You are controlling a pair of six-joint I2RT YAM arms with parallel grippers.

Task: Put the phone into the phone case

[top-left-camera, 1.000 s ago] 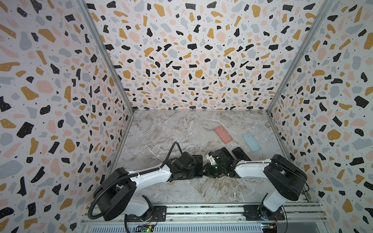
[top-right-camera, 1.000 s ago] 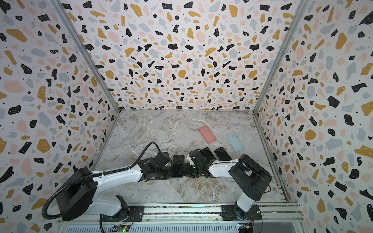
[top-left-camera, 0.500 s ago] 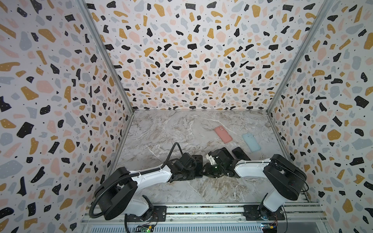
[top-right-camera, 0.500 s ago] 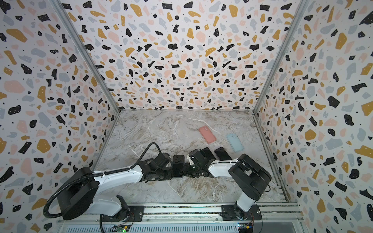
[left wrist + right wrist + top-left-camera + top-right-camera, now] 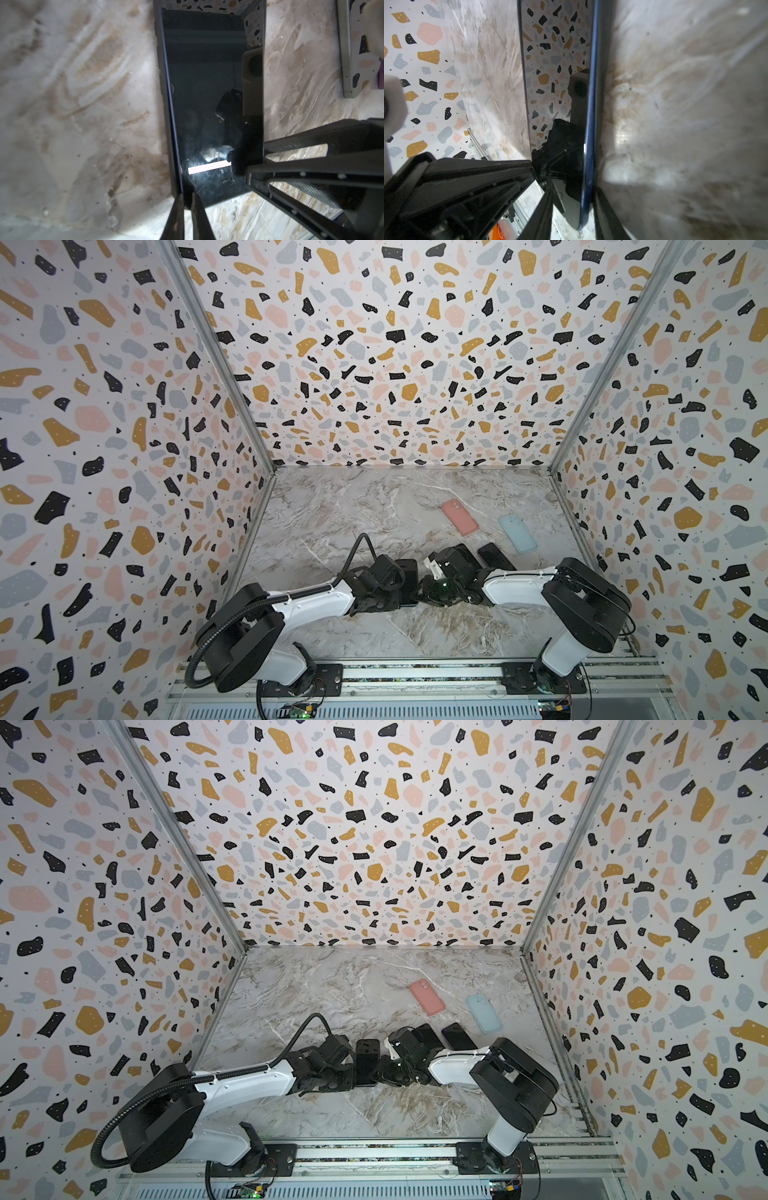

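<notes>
Phone lies on the desk in both top views, caught between the two pincers close to the robot's base. Its long axis runs from the base toward the back wall. The left pincer meets its left long side at the near corner and the right pincer its right long side, so both arms are equally near. A pink case, a blue case and two spare phones lie further back.

From the left wrist, the phone shows its screen up, with a grey rim along one long side that I take for the wall of a dark phone case. The left pincer has its fingers drawn together, nipping that rim at the corner. The right pincer grips the opposite long edge, one finger on the glass.

From the right wrist, the phone's blue edge runs between the fingers of the right pincer, which stand part-way apart, seemingly clamped on it.

Against a second ago, arms and phone sit where they were; only the left pincer has closed.
</notes>
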